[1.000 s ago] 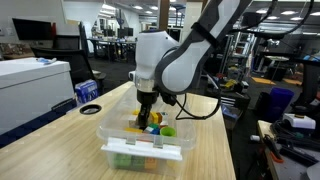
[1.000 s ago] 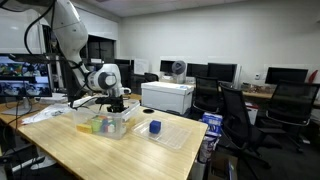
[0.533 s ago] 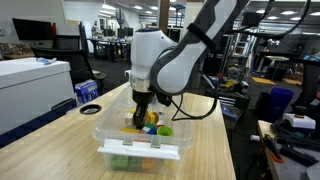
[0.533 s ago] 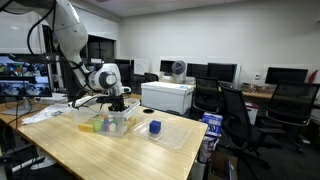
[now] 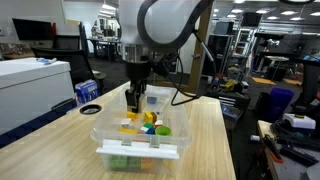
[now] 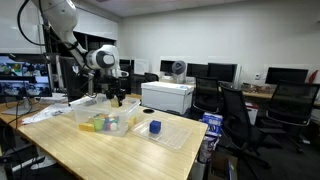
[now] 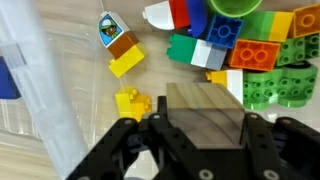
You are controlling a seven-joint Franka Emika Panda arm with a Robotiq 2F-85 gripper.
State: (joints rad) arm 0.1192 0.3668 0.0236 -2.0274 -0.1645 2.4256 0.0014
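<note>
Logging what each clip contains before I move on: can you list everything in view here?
bin: one, clear plastic, on the table
toy blocks: many, green, yellow, blue, red, white, inside the bin
clear lid: one, see-through, flat on the table beside the bin
blue block: one, blue, on the clear lid
table: one, light wood, under the bin
storage box: one, white, behind the table
chairs: several, black, at the desks behind
brown block: one, brown, between the gripper's fingers above the bin
arm: one, white and black, over the bin
gripper: one, black, closed on the brown block
</note>
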